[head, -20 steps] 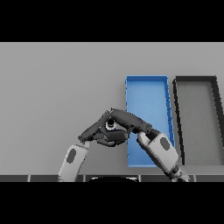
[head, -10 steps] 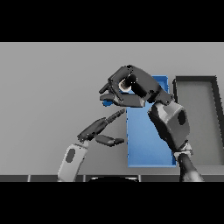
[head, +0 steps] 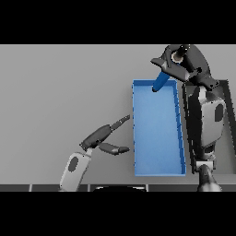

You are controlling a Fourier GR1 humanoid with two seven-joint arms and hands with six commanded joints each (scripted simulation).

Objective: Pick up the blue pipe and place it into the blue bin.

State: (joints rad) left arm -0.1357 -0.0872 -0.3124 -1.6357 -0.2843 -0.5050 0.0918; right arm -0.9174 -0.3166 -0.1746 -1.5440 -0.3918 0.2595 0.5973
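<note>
My right hand (head: pixel 182 62) is raised over the far end of the blue bin (head: pixel 137 138) with its fingers curled round the blue pipe (head: pixel 160 82). The pipe hangs tilted from the hand, its lower end over the bin's far edge. The long, open-topped bin lies lengthwise at the centre right of the table. My left hand (head: pixel 102 136) rests low on the table just left of the bin, fingers straight and thumb spread, holding nothing.
A dark bin (head: pixel 229 120) stands right beside the blue one on its right, largely hidden behind my right forearm (head: pixel 207 120). The grey table (head: pixel 60 92) stretches out to the left.
My right hand has risen and moved right and farther away with the pipe, from beside my left hand to above the bin's far end. The left hand has stayed in place.
</note>
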